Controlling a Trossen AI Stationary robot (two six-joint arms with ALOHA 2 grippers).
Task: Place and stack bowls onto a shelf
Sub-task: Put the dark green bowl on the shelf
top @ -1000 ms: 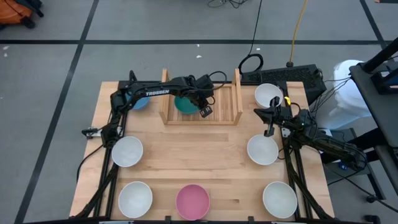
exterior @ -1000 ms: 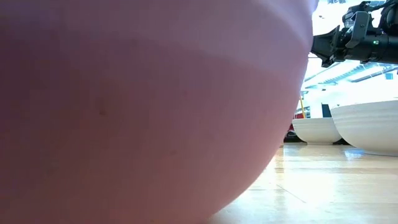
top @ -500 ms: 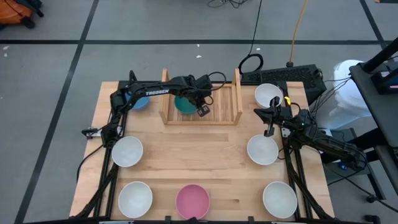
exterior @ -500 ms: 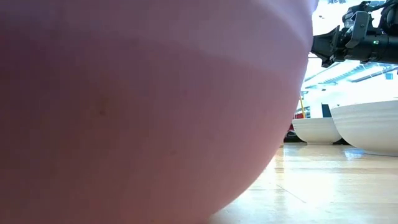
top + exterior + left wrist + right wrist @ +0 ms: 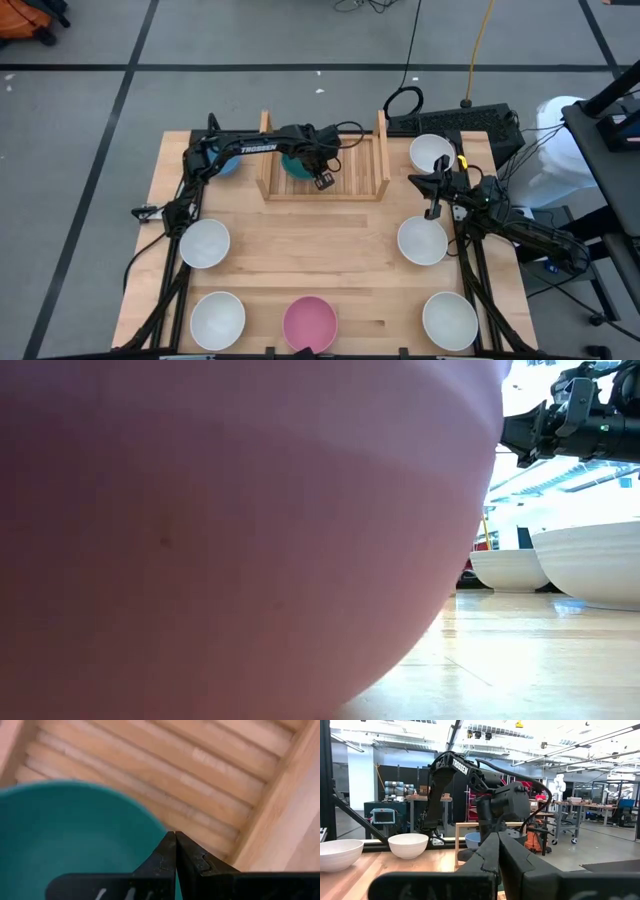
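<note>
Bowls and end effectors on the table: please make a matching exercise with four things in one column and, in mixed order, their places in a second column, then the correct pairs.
Things
1. teal bowl
2. pink bowl
3. blue bowl
4. right end effector

Places
A. on the table, just outside the shelf's left panel
B. middle of the table's near edge
C. between two white bowls on the right side
D. on the shelf, left part, under the left end effector

Pairs: 1-D, 2-B, 3-A, 4-C

White lettering "TROSSEN" appears on the left arm (image 5: pixel 255 148), legible both from above and from the right wrist camera.
</note>
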